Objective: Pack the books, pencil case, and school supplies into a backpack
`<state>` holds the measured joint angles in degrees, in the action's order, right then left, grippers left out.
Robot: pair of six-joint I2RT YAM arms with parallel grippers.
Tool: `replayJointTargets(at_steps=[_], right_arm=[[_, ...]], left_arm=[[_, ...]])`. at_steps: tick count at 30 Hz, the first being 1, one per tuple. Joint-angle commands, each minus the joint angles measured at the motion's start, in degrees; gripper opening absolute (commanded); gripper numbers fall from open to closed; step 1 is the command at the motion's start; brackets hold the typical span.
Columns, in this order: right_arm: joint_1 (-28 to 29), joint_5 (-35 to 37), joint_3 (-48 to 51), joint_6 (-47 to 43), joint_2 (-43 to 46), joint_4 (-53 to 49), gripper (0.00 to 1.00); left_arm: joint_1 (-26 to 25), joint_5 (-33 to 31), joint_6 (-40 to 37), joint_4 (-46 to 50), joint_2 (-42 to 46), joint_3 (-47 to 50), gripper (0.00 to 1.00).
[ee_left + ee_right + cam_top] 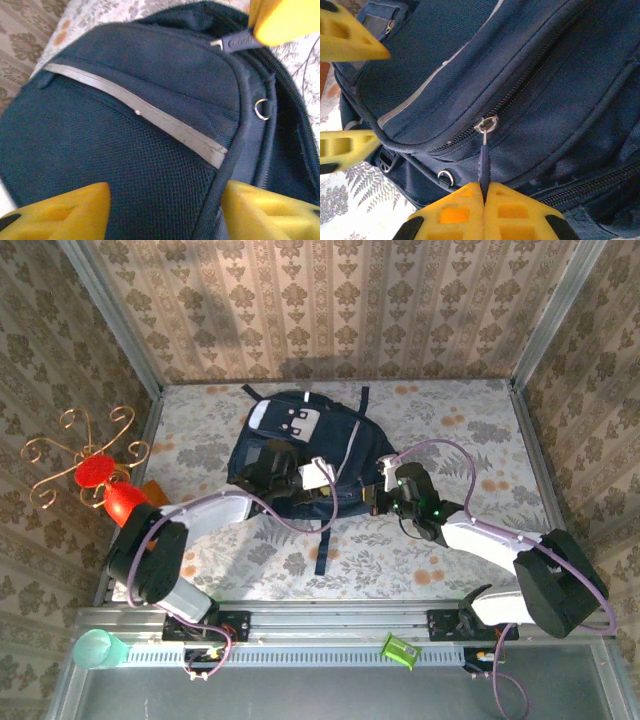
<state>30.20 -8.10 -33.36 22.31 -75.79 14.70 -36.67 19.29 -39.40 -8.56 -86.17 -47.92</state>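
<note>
The dark navy backpack [300, 450] lies in the middle of the table, with grey-white patches at its far end. My left gripper [318, 478] is open over its near side; its yellow fingers [65, 212] straddle the mesh pocket [125, 165] under a grey stripe, holding nothing. My right gripper [484, 192] is shut on the dark zip pull [484, 167], which hangs from a metal slider [486, 123] on the backpack's [560, 75] zip. In the left wrist view that pull [235, 42] shows at the top right. The right gripper [382, 490] sits at the backpack's right edge.
A long strap [325, 535] trails from the backpack toward the near edge. A red ornament on a gold wire stand [100, 475] and an orange-brown slab [152, 490] sit at the left. A teal cup [97, 648] and a green item [400, 650] rest on the front rail.
</note>
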Motion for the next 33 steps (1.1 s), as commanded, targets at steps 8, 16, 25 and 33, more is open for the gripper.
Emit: replayJointTargets(at_steps=[8, 16, 25, 33], right_arm=[[1.01, 1.24, 0.12, 0.72, 0.35, 4.75, 0.0], [1.0, 2.21, 1.58, 1.08, 1.44, 5.1, 0.0], [0.92, 3.78, 2.76, 1.16, 1.72, 5.77, 0.0], [0.92, 10.81, 2.49, 0.56, 3.7, 1.6, 0.0]], left_arm=[[-9.36, -6.41, 2.46, 1.57, -1.35, -3.22, 0.68], [-11.69, -11.56, 0.44, -0.14, -8.01, -8.22, 0.53], [-10.89, -11.36, -1.81, -0.64, -8.75, -7.26, 0.17], [-7.61, -1.02, -3.43, -1.2, -5.21, -3.43, 0.0]])
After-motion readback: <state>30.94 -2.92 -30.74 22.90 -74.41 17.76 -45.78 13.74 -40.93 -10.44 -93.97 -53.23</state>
